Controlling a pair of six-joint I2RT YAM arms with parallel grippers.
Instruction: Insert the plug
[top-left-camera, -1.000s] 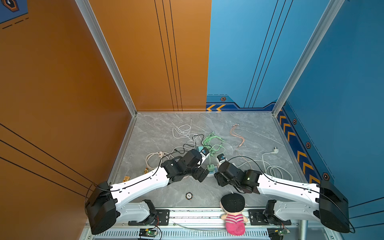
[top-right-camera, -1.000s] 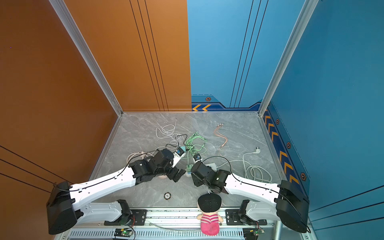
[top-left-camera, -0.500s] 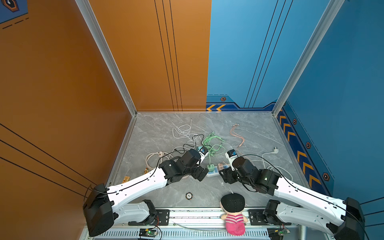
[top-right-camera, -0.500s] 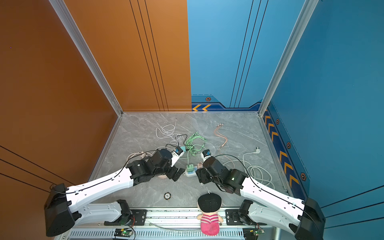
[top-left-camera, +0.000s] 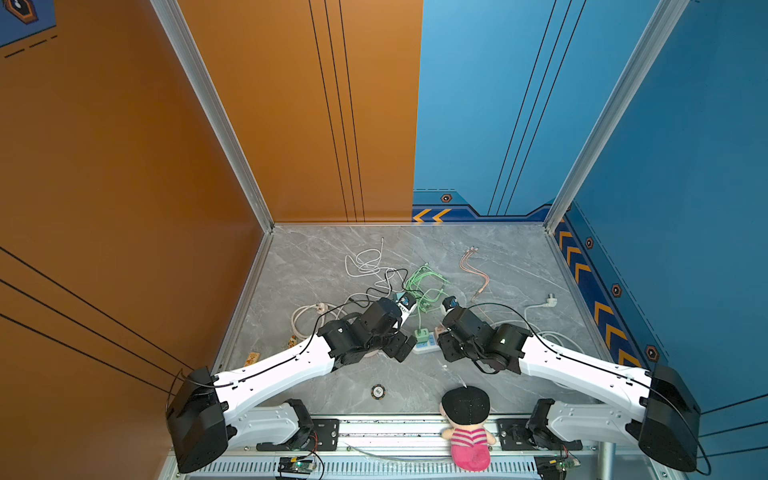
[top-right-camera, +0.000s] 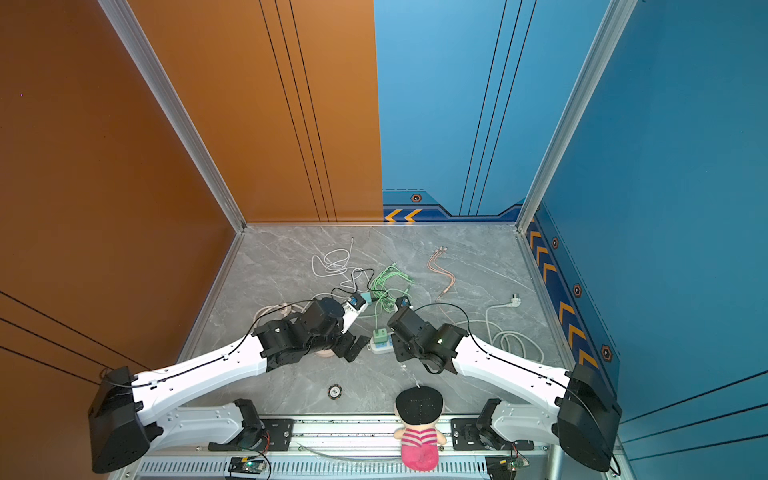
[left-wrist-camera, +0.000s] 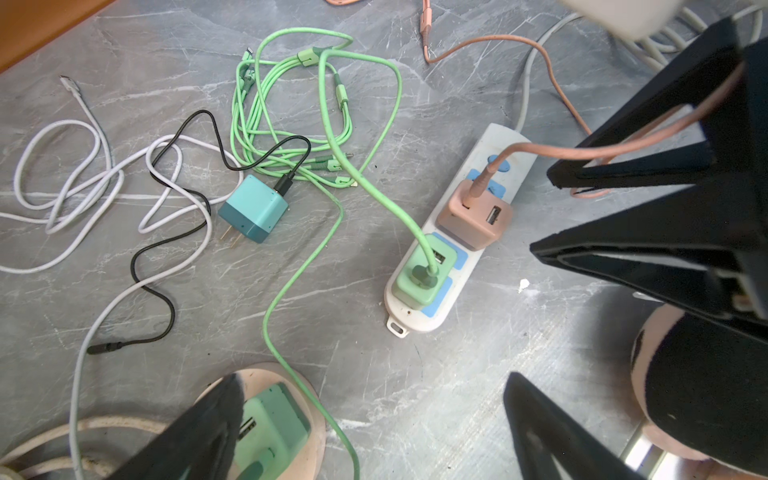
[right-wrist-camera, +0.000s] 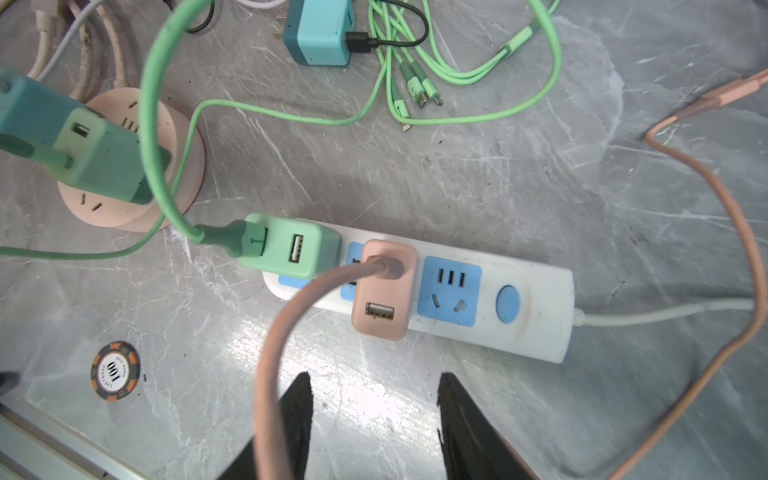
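Observation:
A white power strip (right-wrist-camera: 536, 307) with blue sockets lies on the grey table, in both top views between the two grippers (top-left-camera: 428, 348) (top-right-camera: 380, 348). A pink plug (right-wrist-camera: 384, 291) (left-wrist-camera: 473, 220) with a pink cable stands in its middle socket. A green plug (right-wrist-camera: 291, 245) (left-wrist-camera: 419, 274) (top-left-camera: 422, 334) sits in the end socket. My right gripper (right-wrist-camera: 374, 382) (top-left-camera: 446, 345) is open and empty, just short of the pink plug, whose cable crosses one finger. My left gripper (left-wrist-camera: 376, 386) (top-left-camera: 405, 347) stands wide open, empty, off the strip's end.
A loose teal plug (left-wrist-camera: 253, 210) (right-wrist-camera: 320, 37) with a black cable lies behind the strip. A round pink socket (right-wrist-camera: 166, 208) holds another green plug (right-wrist-camera: 99, 158). Green cable coils (left-wrist-camera: 291, 104), white cables (left-wrist-camera: 83, 166), a poker chip (right-wrist-camera: 115, 371) and a doll (top-left-camera: 465, 428) lie around.
My right arm has risen a little, staying beside the strip. The left arm has barely moved.

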